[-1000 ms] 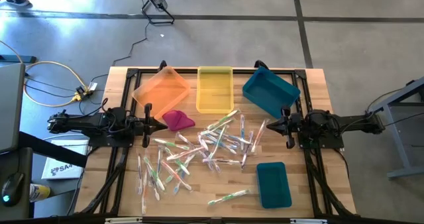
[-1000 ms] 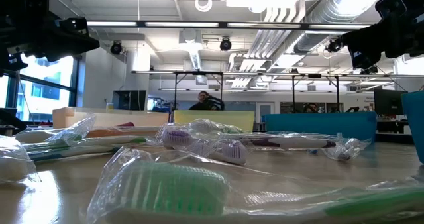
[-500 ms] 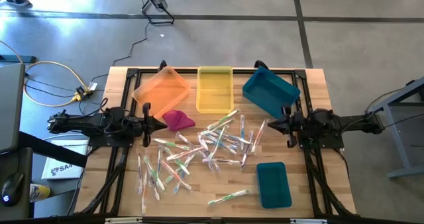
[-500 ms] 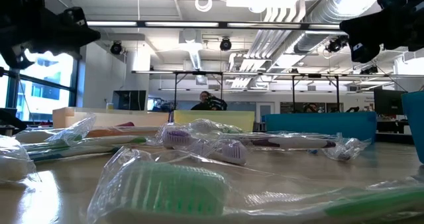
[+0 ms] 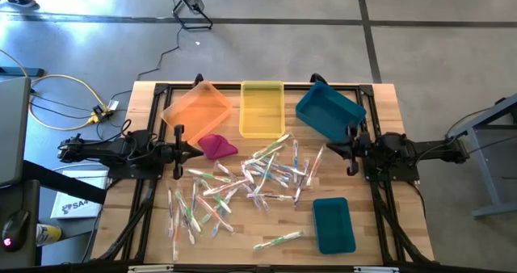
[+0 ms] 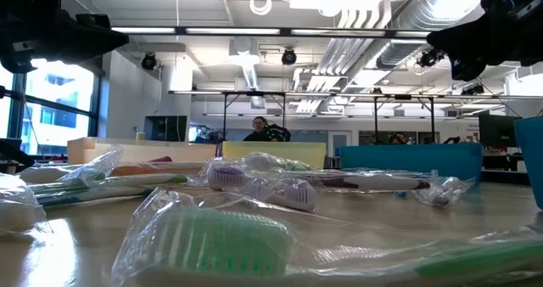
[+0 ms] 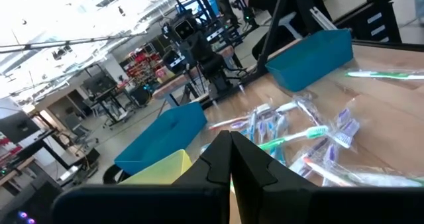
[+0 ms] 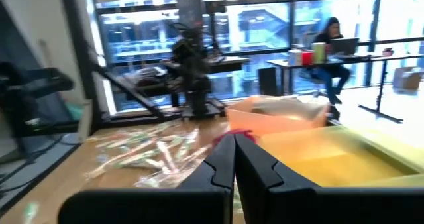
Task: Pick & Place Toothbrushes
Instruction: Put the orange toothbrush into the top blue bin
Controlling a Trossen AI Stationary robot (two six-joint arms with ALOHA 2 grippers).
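Movement: right gripper (image 5: 349, 153) has shifted slightly toward the frame's top since a second ago; toothbrushes unchanged.
Toothbrushes (image 5: 242, 184): scattered across frame centre and lower left, long axes at mixed angles.
Surroundings: orange bin (image 5: 196, 108), yellow bin (image 5: 262, 107), tilted teal bin (image 5: 328, 111) above; magenta cloth (image 5: 216, 146) beside left gripper (image 5: 196, 150).
Arms: both level, pointing inward, fingers closed, empty.
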